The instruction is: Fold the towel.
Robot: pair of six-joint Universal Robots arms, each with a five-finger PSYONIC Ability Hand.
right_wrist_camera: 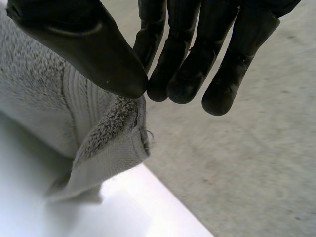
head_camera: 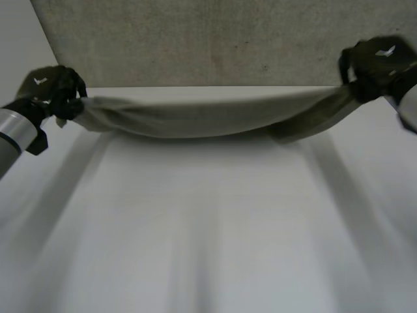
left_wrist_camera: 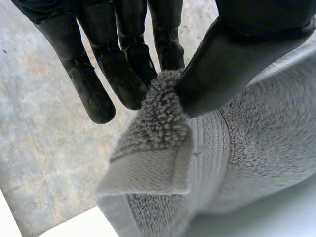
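The grey towel (head_camera: 208, 117) is hanging in the air as a long band along the far edge of the white table (head_camera: 208, 228), sagging a little in its middle; whether the lowest part is touching the table I cannot tell. The left hand (head_camera: 55, 91) is holding one end over the table's far left corner; in its wrist view the left hand (left_wrist_camera: 118, 64) is pinching a bunched corner of the towel (left_wrist_camera: 256, 138) between the thumb and the straight fingers, with a hemmed flap drooping just below the fingertips. The right hand (head_camera: 374, 65) is holding the other end over the far right corner, slightly higher; in its wrist view the right hand (right_wrist_camera: 187, 59) is nipping the towel's (right_wrist_camera: 44, 113) corner between the thumb tip and the nearest fingertips, the other fingers hanging straight beside them. Grey speckled floor (head_camera: 195, 39) is showing beyond the table's far edge.
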